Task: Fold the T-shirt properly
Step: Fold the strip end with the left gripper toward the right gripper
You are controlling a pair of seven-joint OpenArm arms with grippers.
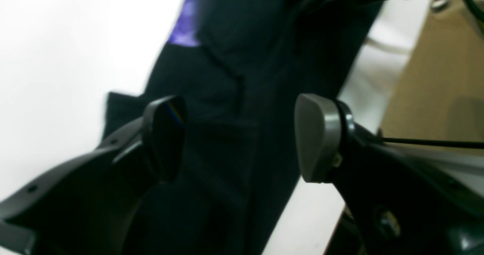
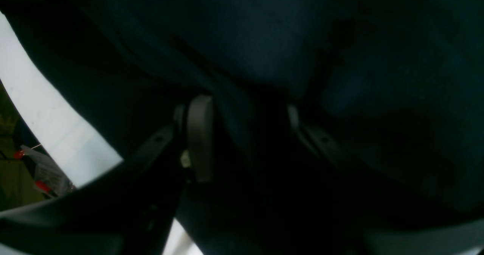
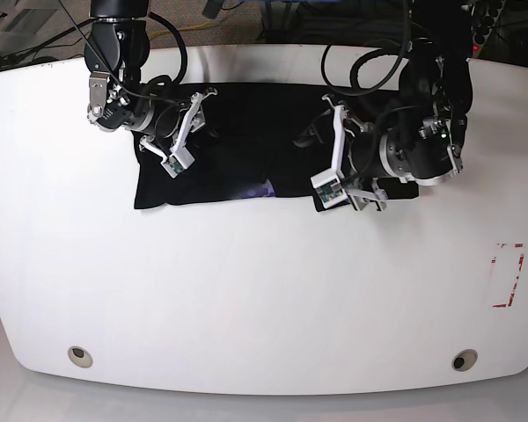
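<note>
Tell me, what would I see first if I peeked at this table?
A black T-shirt, folded into a long strip, lies near the far edge of the big white table, with a bit of purple print showing at its front edge. Two robot arms lean over it: the left gripper hangs open above one end, and the right gripper has a fold of the cloth between its fingers.

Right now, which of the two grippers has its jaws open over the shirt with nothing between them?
The left gripper: its jaws stand apart above the T-shirt, gripping nothing. The right gripper has black cloth bunched between its jaws.
</note>
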